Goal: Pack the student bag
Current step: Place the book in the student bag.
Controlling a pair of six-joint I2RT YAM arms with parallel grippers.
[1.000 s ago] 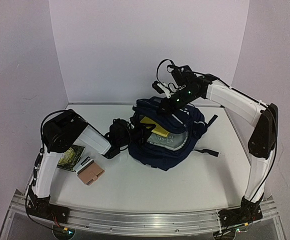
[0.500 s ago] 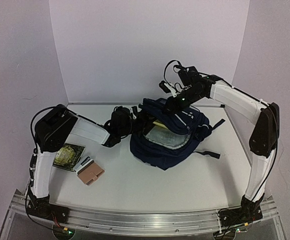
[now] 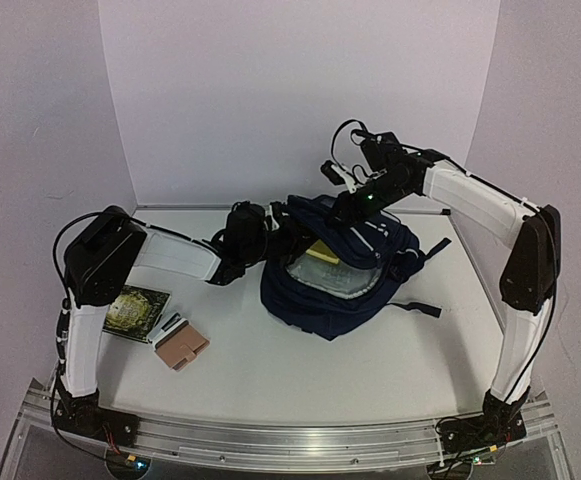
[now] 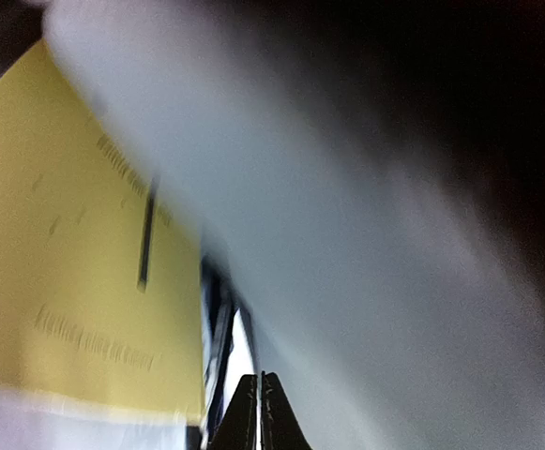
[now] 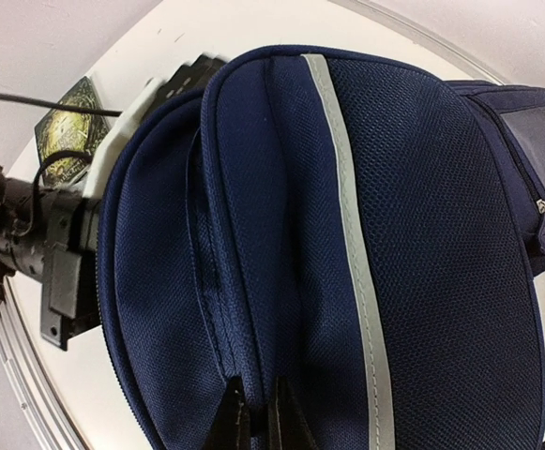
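The backpack [image 3: 320,305] lies mouth-up on a white table [image 3: 300,370] between pale walls [image 3: 270,100], its length running near-left to far-right. The right gripper [image 5: 253,417] pinches its rim; the left gripper [image 4: 258,412], closed, sits inside.

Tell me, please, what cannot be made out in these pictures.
- Left wrist view: the print on the yellow cover is blurred; a pale surface near the lens hides much of the rest.
- Top view: the left fingers are hidden by their own wrist at the student bag mouth.
- Right wrist view: the bottom edge cuts off the right fingers pinching the bag's fabric.
- Top view: the small card is too small to read.
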